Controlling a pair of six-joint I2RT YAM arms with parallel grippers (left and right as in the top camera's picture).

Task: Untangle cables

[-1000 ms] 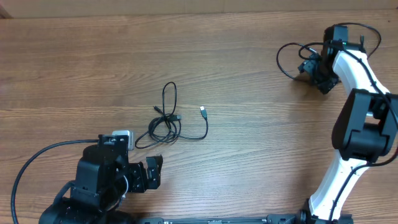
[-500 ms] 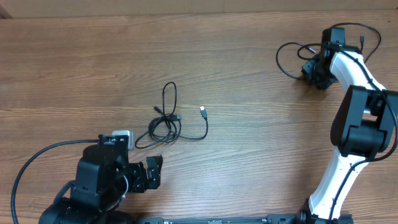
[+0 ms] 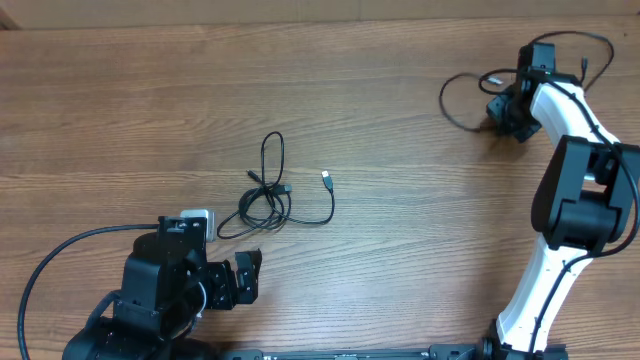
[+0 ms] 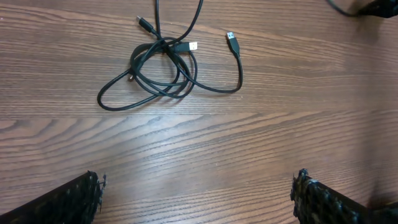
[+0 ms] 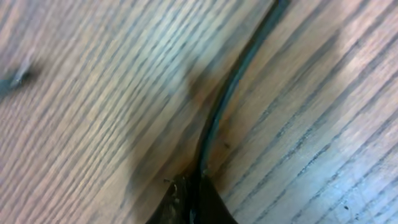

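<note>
Change: right hand [image 3: 507,110], well right of the tangle [image 3: 265,203], has tugged its pinched cable [image 3: 446,108] loop sideways | meaning: one cable seemingly freed | left hand [image 3: 238,281]: open, empty, beside tangle.

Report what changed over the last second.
The right claw, shut on a loose cable, shifted slightly toward the top of the overhead view, and the cable's loop swung out a little to the left there. That claw grabbed the cable; nothing was released. The tangled cables in the middle and the open left claw stayed put.
</note>
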